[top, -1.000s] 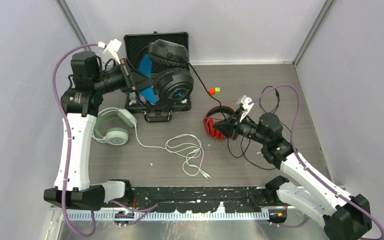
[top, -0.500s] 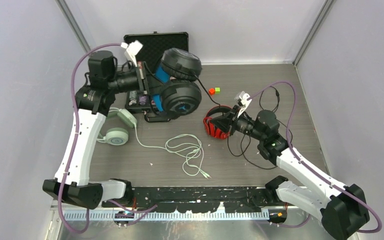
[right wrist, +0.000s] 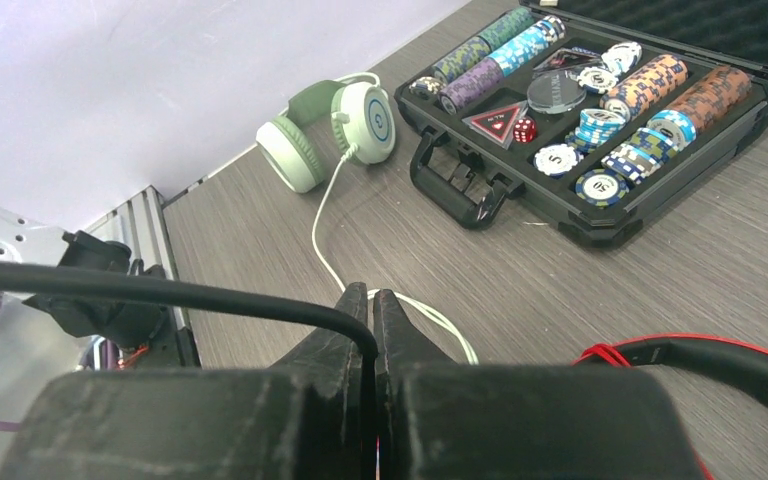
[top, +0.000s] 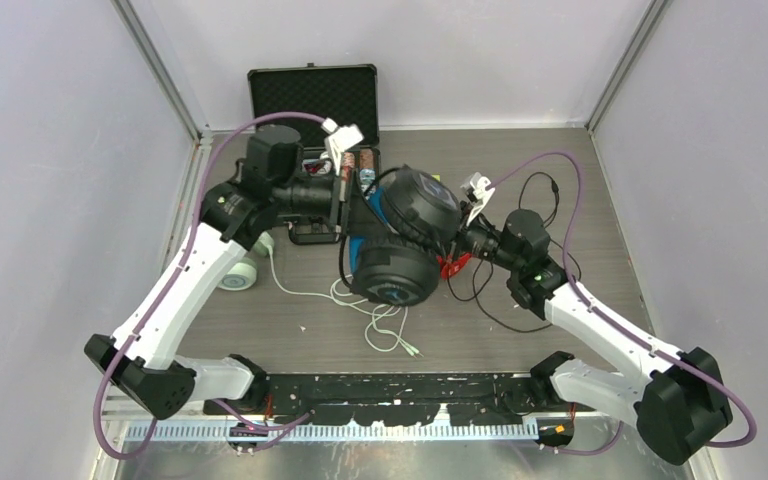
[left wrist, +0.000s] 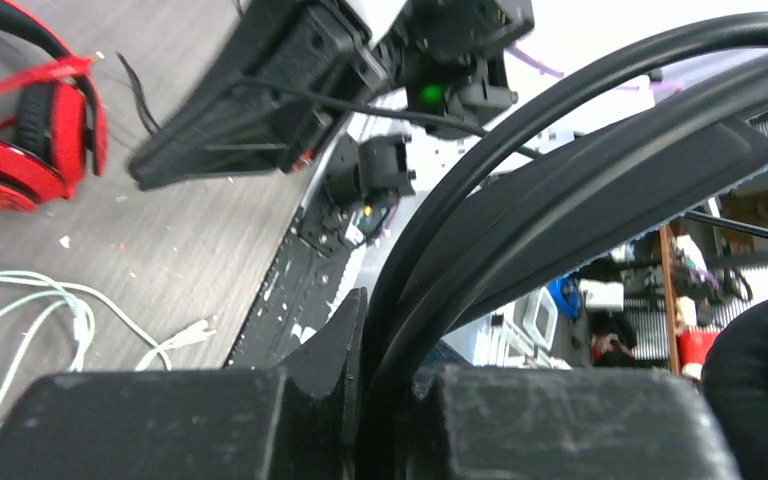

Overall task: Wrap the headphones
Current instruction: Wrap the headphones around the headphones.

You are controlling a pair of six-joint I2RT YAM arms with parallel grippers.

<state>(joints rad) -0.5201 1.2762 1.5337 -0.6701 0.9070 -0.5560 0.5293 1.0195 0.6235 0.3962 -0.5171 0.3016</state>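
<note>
The black headphones with the blue inner headband [top: 405,240] hang in the air over the table's middle. My left gripper [top: 352,212] is shut on their black headband [left wrist: 560,190], which runs between its fingers. My right gripper [top: 457,243] is just right of the earcups and is shut on a thin black cable [right wrist: 160,290]. The red headphones [left wrist: 20,130] lie on the table under my right gripper, mostly hidden in the top view [top: 450,265]. The mint-green headphones [right wrist: 330,125] lie at the left, with their white cable [top: 380,320] looped on the table.
An open black case of poker chips [right wrist: 600,140] stands at the back of the table, its lid [top: 312,95] raised. Loose black cable loops [top: 540,195] lie at the right. Grey walls close the table on three sides.
My left arm has carried the black headphones from above the case rightward and nearer, to the table's middle. My right gripper has stayed over the red headphones, now close to the earcups.
</note>
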